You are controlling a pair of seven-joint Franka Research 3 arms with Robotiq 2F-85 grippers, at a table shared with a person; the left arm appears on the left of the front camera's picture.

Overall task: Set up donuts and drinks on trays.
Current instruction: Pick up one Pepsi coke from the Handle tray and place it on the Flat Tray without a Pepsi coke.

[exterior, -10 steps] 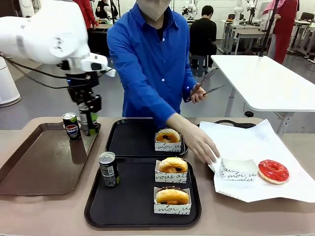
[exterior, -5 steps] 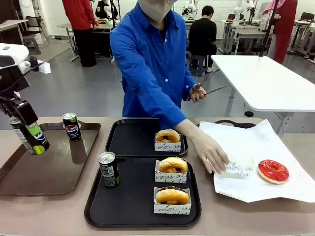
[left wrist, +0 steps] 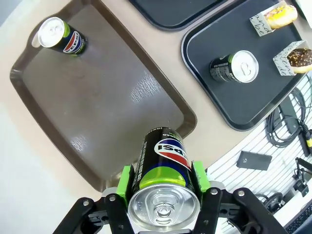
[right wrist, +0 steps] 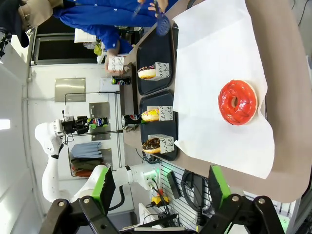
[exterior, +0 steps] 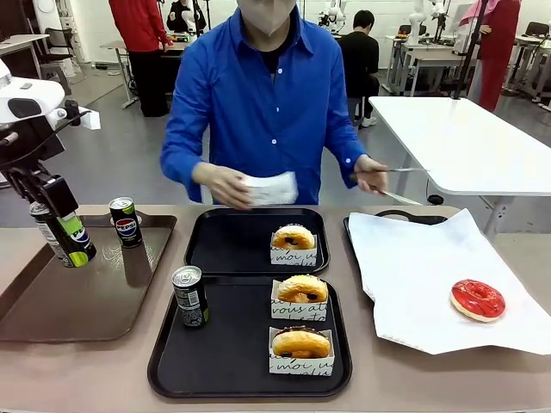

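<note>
Left wrist view, can (left wrist: 164, 168) clamped between jaws

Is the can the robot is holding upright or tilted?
Tilted. In the front view the can leans in the left gripper, above the brown tray; the can on the black tray stands straight.

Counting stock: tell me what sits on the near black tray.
Near black tray: one upright can at its left, two sleeved donuts at its right. The sleeves hide the donuts' undersides.

Robot lab: rows of white tables (exterior: 469, 138) beyond the arm, people working there, grey floor (exterior: 129, 163), cables (left wrist: 287, 129) beside the gripper.
</note>
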